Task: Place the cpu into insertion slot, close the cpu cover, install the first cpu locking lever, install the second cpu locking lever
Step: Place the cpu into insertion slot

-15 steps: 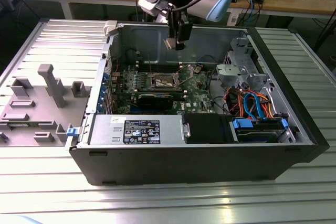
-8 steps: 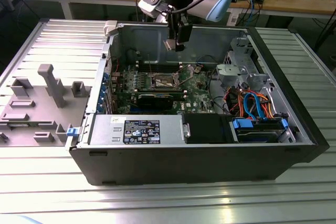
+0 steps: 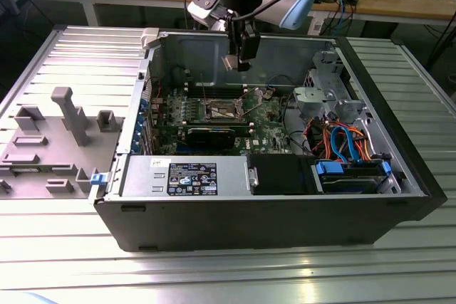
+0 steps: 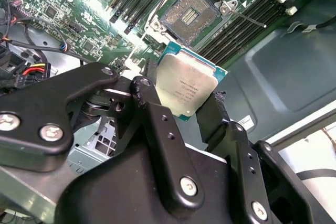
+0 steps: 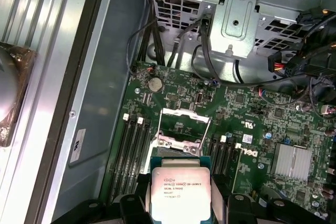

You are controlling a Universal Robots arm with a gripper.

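Over the ribbed table (image 3: 214, 275), exterior view, left to right: grey holder tray (image 3: 43, 154), then open computer case (image 3: 249, 226), then drive cage (image 3: 328, 97) with orange and blue cables (image 3: 342, 140) at the case's far end.

Gripper (image 3: 237, 62) hangs inside the case, above the green circuit board (image 3: 271, 129) and clear of it.

Hand state: fingers (image 4: 149, 108) drawn in narrow, clamping the cpu (image 4: 186, 88) by two opposite edges. One black finger on each side, pale metal face showing between them. The first wrist view shows the same grip: gripper (image 5: 181, 205), cpu (image 5: 180, 192) square between the pads.

Cpu off the board, held in the air, nothing else touching it.

Insertion slot (image 3: 222, 110) lies below the gripper. In the second wrist view the slot (image 4: 189, 17) (image 5: 181, 128) is uncovered, dark centre and shiny rim exposed, no chip seated. Long narrow memory slots (image 5: 134, 150) flank it on both sides.
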